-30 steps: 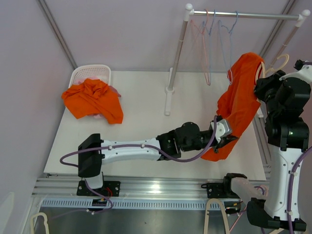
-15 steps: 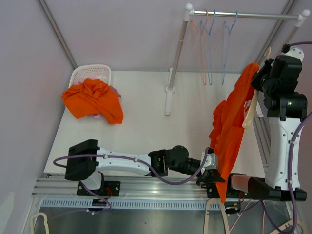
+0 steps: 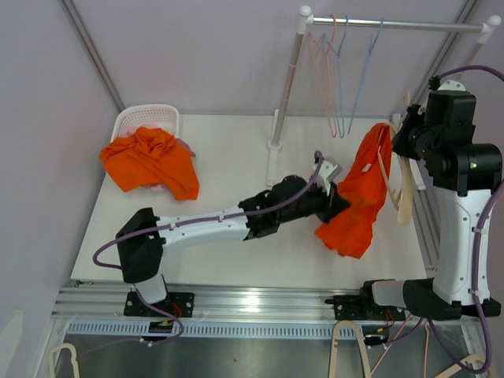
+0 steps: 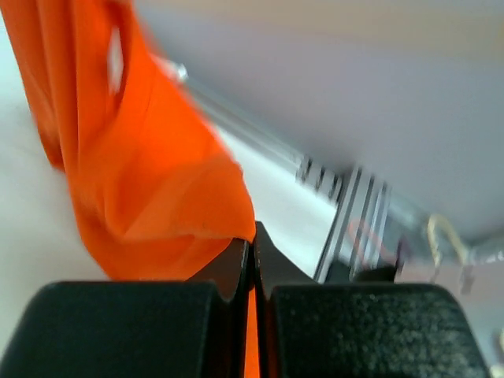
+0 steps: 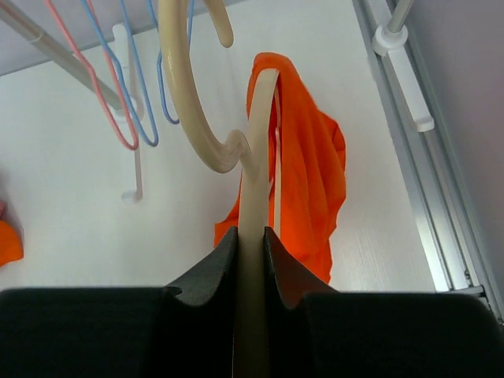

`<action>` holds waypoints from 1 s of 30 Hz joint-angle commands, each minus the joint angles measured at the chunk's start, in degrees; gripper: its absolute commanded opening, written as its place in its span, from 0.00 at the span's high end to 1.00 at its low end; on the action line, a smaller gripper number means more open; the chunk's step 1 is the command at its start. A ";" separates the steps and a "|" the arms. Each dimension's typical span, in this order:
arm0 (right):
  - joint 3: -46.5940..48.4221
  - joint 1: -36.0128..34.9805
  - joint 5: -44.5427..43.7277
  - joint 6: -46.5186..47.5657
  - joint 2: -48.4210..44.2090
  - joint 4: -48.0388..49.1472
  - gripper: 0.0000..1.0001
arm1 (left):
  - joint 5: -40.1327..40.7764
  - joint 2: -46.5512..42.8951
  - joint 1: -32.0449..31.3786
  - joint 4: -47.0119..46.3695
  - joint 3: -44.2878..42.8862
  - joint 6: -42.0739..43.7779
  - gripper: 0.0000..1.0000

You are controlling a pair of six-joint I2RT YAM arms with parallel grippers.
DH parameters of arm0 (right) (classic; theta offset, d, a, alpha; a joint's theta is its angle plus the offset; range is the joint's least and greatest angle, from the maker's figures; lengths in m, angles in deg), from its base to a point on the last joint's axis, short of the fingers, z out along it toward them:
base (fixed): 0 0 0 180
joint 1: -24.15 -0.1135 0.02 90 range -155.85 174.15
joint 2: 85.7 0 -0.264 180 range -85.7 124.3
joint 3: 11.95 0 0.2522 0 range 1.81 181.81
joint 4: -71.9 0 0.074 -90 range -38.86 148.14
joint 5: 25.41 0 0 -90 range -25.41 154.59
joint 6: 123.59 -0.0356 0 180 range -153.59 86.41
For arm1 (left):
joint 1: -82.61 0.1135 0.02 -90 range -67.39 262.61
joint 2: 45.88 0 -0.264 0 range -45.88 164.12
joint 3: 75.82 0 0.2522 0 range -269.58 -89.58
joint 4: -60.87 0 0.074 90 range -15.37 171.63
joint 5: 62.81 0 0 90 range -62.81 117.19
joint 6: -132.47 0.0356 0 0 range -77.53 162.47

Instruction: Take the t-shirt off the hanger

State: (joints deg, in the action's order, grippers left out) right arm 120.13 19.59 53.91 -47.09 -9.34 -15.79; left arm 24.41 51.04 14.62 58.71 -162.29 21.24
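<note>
Our left fingers (image 4: 228, 269) pinch the orange cotton t-shirt (image 3: 358, 197), which drapes leftward off the cream plastic hanger (image 5: 253, 157) that our right fingers (image 5: 213, 268) clamp by its neck.

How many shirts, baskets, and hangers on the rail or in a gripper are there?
Shirts: 2
Basket: 1
Hangers on rail: 3
Hanger in right gripper: 1
Total: 7

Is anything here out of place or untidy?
Yes. An orange cloth spills over the basket rim onto the table, far left. The t-shirt hangs from only one arm of the hanger.
</note>
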 commanded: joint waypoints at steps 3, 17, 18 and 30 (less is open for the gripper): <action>-8.10 -2.91 -1.36 -4.69 -9.02 1.06 1.00 | 7.09 7.82 2.50 13.70 -24.42 -6.19 0.99; -16.03 -2.65 -12.36 5.76 -7.91 34.55 1.00 | 5.96 -11.83 2.59 18.09 -12.62 3.46 0.99; -14.45 -2.48 -11.92 6.37 -4.32 34.90 1.00 | 6.04 -13.06 2.86 19.95 -15.68 5.13 0.99; 14.99 -1.68 -9.80 8.13 18.90 35.52 1.00 | -11.00 0.44 32.79 43.79 -69.03 11.83 0.99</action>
State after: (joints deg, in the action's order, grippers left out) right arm 127.30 17.63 45.17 -40.57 8.30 15.66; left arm 20.76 47.35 42.25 96.00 -222.52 31.25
